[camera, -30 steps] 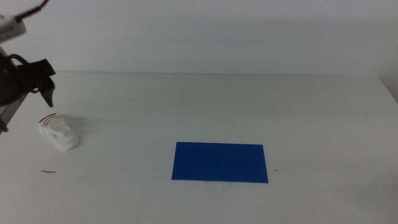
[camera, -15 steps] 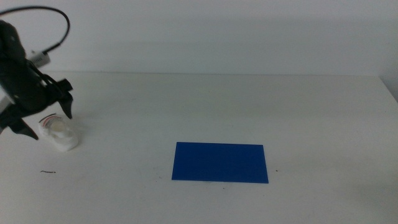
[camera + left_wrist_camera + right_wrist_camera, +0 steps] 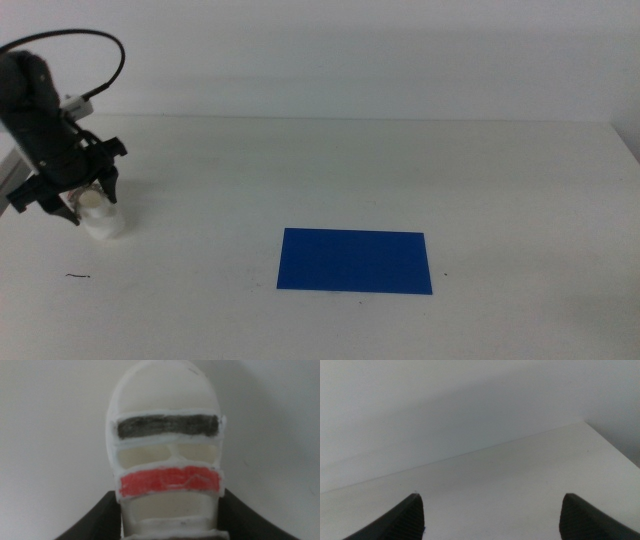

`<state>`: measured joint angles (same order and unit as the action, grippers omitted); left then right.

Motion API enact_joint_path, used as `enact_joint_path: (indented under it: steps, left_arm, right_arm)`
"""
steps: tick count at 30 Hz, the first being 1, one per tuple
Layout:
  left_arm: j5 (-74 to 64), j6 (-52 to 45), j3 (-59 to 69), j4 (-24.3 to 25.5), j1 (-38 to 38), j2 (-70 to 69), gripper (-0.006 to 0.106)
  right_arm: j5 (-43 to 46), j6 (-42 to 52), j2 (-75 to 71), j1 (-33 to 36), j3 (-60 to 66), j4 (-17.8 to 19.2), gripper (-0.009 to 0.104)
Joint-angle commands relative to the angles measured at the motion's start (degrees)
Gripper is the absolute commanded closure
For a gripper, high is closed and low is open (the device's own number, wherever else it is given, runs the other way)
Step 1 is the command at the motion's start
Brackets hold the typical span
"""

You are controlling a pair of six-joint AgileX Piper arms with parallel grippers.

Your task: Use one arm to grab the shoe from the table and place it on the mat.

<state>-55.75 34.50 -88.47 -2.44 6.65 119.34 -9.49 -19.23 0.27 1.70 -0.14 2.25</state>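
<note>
The small white shoe (image 3: 103, 217) with a dark strap and a red strap lies on the white table (image 3: 400, 170) at the far left. My left gripper (image 3: 92, 207) has come down over it, its jaws closed on either side of the shoe, gripping it. In the left wrist view the shoe (image 3: 167, 460) fills the frame, with the two dark jaws of the left gripper (image 3: 170, 527) flanking its near end. The deep blue mat (image 3: 355, 260) lies flat at the middle front, well to the right of the shoe. My right gripper (image 3: 492, 515) is open and empty, out of the middle view.
A small dark mark (image 3: 78, 276) lies on the table in front of the shoe. The table's back edge (image 3: 350, 119) meets a plain wall.
My left gripper has moved down and right from above the shoe and its jaws have closed on it. The shoe and the mat have not moved.
</note>
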Motion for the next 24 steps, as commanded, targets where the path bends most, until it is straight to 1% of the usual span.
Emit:
enact_joint_path:
  steps: [1,3,7,12,14,16,20,24]
  left_arm:
    - [-2.7,4.1,-0.4,1.0,-2.7,-3.1,0.100]
    - [-4.7,8.0,-0.4,2.4,-6.2,-5.0,0.102]
    - [-7.3,13.8,-0.7,2.4,-15.1,-7.1,0.102]
    - [-7.8,21.0,-3.8,-0.1,-28.5,-5.7,0.102]
    - [-8.2,25.4,-6.1,-0.3,-33.9,-4.2,0.102]
    - [-8.8,27.5,-8.6,-0.3,-38.1,-2.3,0.102]
    - [-12.2,29.5,-15.0,-0.5,-43.7,2.2,0.102]
    - [-14.2,30.4,-19.5,-0.3,-45.7,5.2,0.102]
  right_arm:
    - [0.5,0.1,-0.3,0.1,0.1,0.3,0.016]
    - [0.5,0.1,-0.3,0.1,0.1,0.3,0.016]
    - [0.5,0.1,-0.3,0.1,0.1,0.3,0.016]
    - [0.5,0.1,-0.3,0.1,0.1,0.3,0.016]
    - [0.5,0.1,-0.3,0.1,0.1,0.3,0.016]
    - [0.5,0.1,-0.3,0.1,0.1,0.3,0.016]
    - [0.5,0.1,-0.3,0.1,0.1,0.3,0.016]
    - [0.5,0.1,-0.3,0.1,0.1,0.3,0.016]
